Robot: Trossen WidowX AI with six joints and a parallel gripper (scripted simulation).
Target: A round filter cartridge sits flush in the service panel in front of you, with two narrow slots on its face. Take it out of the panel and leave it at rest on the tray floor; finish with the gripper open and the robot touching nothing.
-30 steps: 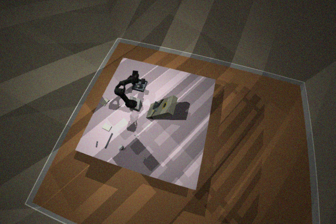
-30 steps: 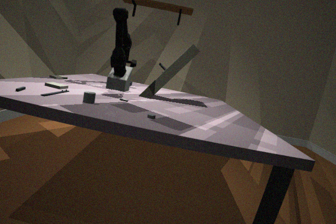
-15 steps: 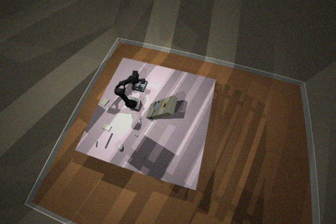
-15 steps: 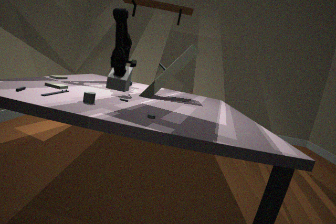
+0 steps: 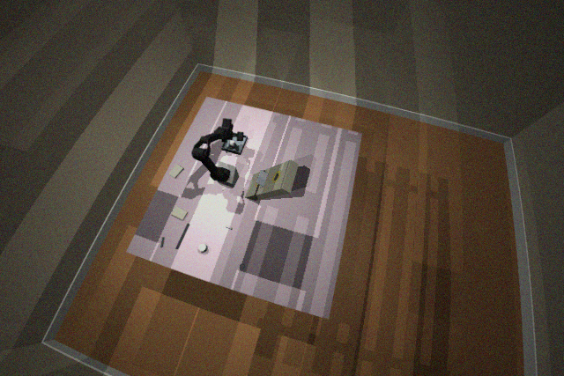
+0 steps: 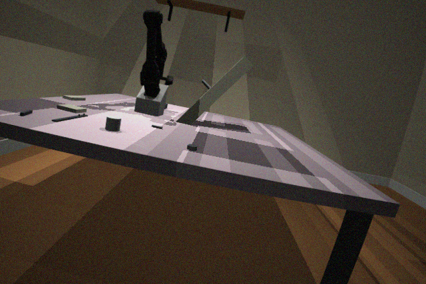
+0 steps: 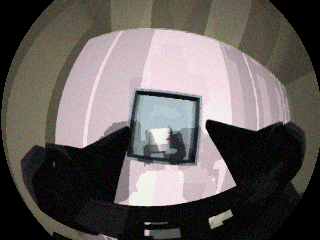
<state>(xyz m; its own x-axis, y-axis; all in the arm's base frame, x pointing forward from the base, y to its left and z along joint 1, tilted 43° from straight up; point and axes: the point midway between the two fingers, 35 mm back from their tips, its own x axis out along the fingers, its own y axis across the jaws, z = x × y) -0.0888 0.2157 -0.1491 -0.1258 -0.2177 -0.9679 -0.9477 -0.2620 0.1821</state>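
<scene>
The tray (image 5: 231, 151) (image 7: 199, 115) is a dark-rimmed square with a pale blue-grey floor. A whitish, blocky-looking piece, apparently the cartridge (image 7: 159, 136), rests on the tray floor towards its near side; its slots cannot be made out. My gripper (image 7: 168, 126) is open and empty above the tray, its fingertips spread wide on either side of it in the wrist view. The service panel (image 5: 287, 176) (image 6: 225, 81) is a sloped beige block right of the arm; its face shows a dark, yellow-edged spot (image 5: 276, 176). In the exterior view the tray is hidden.
A light grey plate (image 5: 262, 178) and a dark handle (image 5: 256, 190) are on the panel face. A small cylinder (image 5: 203, 247) (image 6: 113, 124), a dark bar (image 5: 182, 235) and two pale blocks (image 5: 176, 171) (image 5: 179, 213) lie on the table. A wooden shelf (image 6: 199, 6) hangs behind.
</scene>
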